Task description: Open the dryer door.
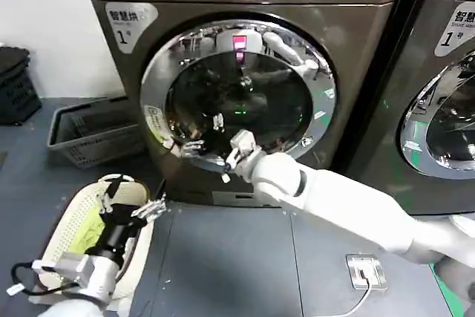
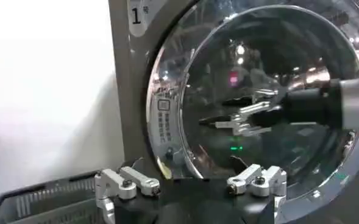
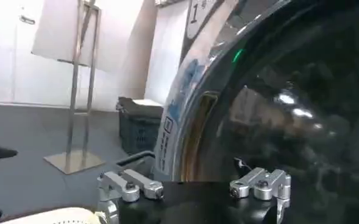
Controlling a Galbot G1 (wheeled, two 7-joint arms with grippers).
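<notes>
The dryer door [image 1: 237, 94] sits shut in the front of the brown-grey machine [image 1: 356, 42]; the right gripper [image 1: 236, 155] reaches to the lower chrome rim, fingers spread and holding nothing, so the step looks like the approach; next it likely needs purchase on the rim's left edge, then a pull outward; the left gripper [image 1: 133, 206] waits open over a white basket [image 1: 63, 231]; a grey crate [image 1: 85, 135] stands left, beside the machine.

White wall [image 1: 44, 20] at ten o'clock, dark grey floor [image 1: 223, 257] below. Grey basket [image 1: 89, 135] at nine, white basket [image 1: 67, 228] at seven, darker machine [image 1: 438, 94] at three.
</notes>
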